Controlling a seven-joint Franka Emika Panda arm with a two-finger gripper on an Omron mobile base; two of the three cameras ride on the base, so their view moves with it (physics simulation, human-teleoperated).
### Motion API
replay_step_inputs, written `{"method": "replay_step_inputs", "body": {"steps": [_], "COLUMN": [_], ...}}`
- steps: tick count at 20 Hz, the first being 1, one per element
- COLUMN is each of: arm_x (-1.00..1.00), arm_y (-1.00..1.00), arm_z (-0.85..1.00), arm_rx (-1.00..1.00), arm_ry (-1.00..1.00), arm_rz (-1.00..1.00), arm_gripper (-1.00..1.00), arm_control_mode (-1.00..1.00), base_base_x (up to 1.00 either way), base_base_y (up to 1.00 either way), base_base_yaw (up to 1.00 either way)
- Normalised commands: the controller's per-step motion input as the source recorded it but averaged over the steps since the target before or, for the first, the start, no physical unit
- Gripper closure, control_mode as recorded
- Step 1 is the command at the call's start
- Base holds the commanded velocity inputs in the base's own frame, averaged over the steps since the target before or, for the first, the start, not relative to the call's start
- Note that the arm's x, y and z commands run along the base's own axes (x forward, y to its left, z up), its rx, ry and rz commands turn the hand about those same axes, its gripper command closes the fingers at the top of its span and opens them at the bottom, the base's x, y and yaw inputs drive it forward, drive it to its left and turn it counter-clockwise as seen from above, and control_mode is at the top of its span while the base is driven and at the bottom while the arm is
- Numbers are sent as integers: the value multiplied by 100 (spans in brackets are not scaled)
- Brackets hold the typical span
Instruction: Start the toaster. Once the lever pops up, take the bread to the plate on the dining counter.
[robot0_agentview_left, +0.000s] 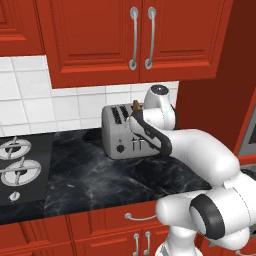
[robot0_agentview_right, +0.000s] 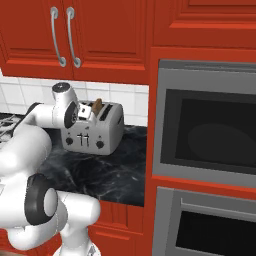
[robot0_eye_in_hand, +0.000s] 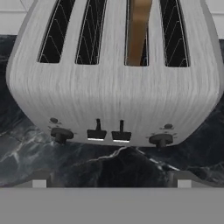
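The silver toaster (robot0_agentview_left: 117, 135) (robot0_agentview_right: 102, 132) (robot0_eye_in_hand: 113, 100) stands on the black marble worktop against the tiled wall. A tan bread slice (robot0_agentview_left: 136, 105) (robot0_agentview_right: 97, 105) (robot0_eye_in_hand: 138, 30) sticks up out of its third slot from the left in the hand view. My gripper (robot0_eye_in_hand: 111, 181) hovers above and just in front of the toaster's front face, looking down on it, open wide with nothing between its fingertips (robot0_eye_in_hand: 39, 179). Two black levers (robot0_eye_in_hand: 97, 131) sit between the round knobs (robot0_eye_in_hand: 61, 134), beyond the fingertips. The plate and the dining counter are out of view.
Stove burners (robot0_agentview_left: 17, 167) lie to the left of the toaster on the worktop (robot0_agentview_left: 100, 175). A built-in oven stack (robot0_agentview_right: 210, 130) in a red column walls off the right side. Red upper cabinets (robot0_agentview_left: 135, 35) hang low over the toaster.
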Motion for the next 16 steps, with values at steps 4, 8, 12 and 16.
{"method": "replay_step_inputs", "body": {"steps": [4, 8, 12, 16], "arm_x": [16, 12, 8, 2], "arm_y": [21, 2, 0, 0], "arm_z": [-2, -8, -22, -29], "arm_rx": [0, 0, 0, 0], "arm_ry": [0, 0, 0, 0], "arm_rz": [-5, -2, 0, 0], "arm_gripper": [-100, -100, -100, -100], "arm_control_mode": [-100, -100, -100, -100], "base_base_x": [0, 0, 0, 0], "base_base_y": [0, 0, 0, 0], "base_base_yaw": [0, 0, 0, 0]}}
